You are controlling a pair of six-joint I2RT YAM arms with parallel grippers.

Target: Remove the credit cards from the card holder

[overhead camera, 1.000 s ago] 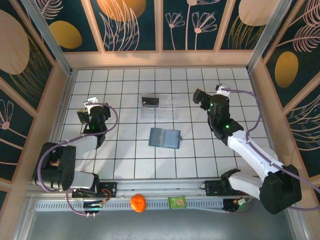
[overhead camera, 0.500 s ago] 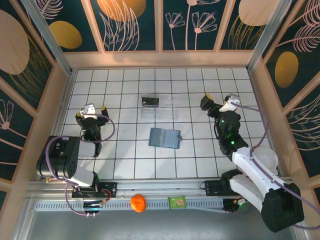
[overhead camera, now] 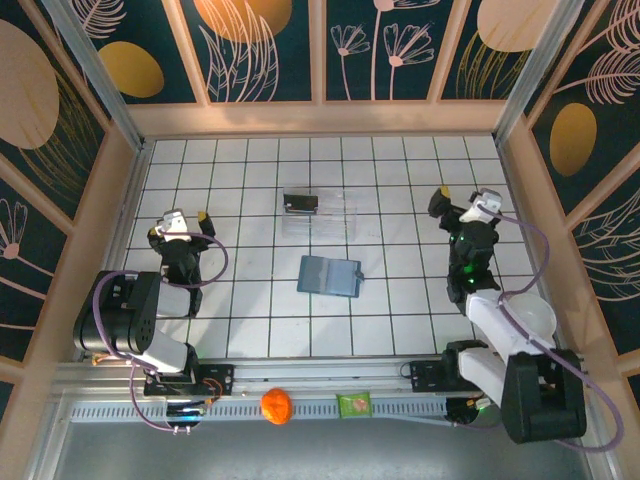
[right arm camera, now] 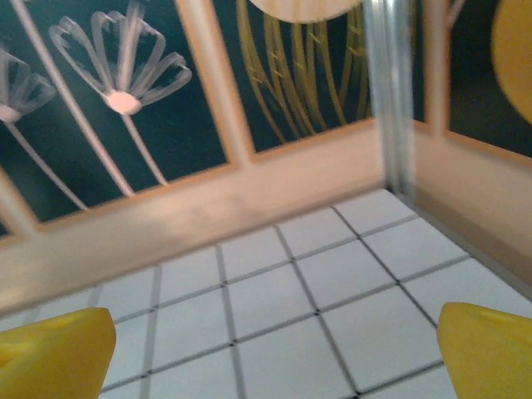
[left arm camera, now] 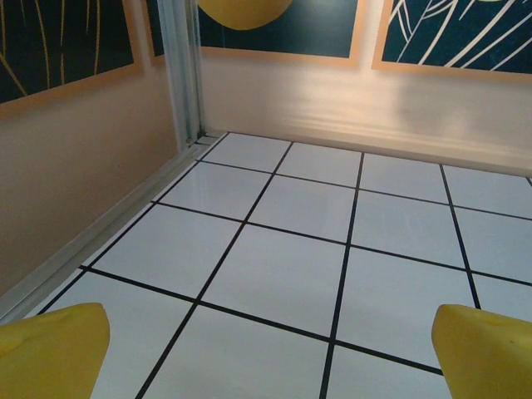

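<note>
The clear plastic tray (overhead camera: pixel 335 222) sits just beyond the card holder (overhead camera: pixel 329 275), apart from it. One black credit card (overhead camera: pixel 300 203) lies inside the tray at its left end. The card holder lies flat on the white tiled table (overhead camera: pixel 260 310). It is a teal-blue rectangle with a greyish face and a small dark tab midway along its right edge; whether it contains cards cannot be told. The left gripper (overhead camera: pixel 181 222) stands well to the left of the card holder, jaws spread fully wide, with only floor tiles between its yellow fingertips (left arm camera: pixel 51 349). The right gripper (overhead camera: pixel 465 203) stands well to the right of the card holder, likewise spread wide and gripping nothing. Bare tiles surround the card holder on every side, and the walls (overhead camera: pixel 320 118) stand well off from it.
</note>
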